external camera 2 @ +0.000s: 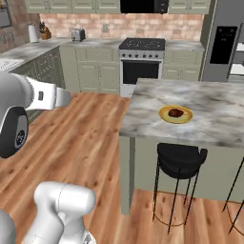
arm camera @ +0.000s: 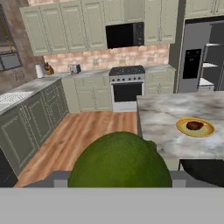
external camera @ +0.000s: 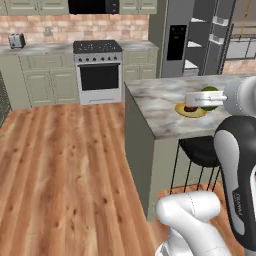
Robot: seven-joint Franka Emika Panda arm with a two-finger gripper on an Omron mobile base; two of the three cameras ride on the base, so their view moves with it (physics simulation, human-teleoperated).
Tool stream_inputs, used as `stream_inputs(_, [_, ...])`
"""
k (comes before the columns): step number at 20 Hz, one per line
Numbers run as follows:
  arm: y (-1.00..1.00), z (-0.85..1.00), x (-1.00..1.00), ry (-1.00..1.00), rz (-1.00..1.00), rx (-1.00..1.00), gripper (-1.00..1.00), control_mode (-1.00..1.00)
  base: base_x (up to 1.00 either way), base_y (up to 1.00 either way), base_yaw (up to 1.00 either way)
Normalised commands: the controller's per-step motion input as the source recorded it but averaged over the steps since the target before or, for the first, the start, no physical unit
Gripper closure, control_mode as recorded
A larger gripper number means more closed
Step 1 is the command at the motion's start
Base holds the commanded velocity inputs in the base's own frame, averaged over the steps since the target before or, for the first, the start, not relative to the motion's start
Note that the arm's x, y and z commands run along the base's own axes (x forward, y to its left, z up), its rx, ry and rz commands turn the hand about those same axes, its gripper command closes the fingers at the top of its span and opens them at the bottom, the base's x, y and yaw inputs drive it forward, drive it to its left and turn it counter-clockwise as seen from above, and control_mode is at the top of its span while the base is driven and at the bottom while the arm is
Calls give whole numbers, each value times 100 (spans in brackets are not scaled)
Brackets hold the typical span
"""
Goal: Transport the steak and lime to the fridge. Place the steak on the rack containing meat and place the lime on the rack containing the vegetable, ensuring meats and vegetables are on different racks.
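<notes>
While the steak [arm camera: 194, 126] sits apart, claw [arm camera: 120, 177] closed around the lime [arm camera: 119, 161].

You see the lime [arm camera: 120, 159] cut off below by the hand view's lower band, and it hides the fingertips, so you cannot tell how the jaws stand; in the left base view the arm covers part of the lime [external camera: 210, 98]; the fridge [external camera 2: 225, 40] runs off the right edge.
</notes>
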Motion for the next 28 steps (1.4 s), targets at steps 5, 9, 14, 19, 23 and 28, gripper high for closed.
stream_inputs(5, [0,0,0,0,0,0,100,100,80,98,-13])
stream_inputs(9, [0,0,0,0,0,0,100,100,100,87,-18])
stream_inputs(14, [0,0,0,0,0,0,100,100,100,90,-22])
stream_inputs(19, [0,0,0,0,0,0,100,100,100,47,-21])
stream_inputs(23, [0,0,0,0,0,0,100,100,100,11,-14])
stream_inputs(28, [0,0,0,0,0,0,100,100,100,9,-12])
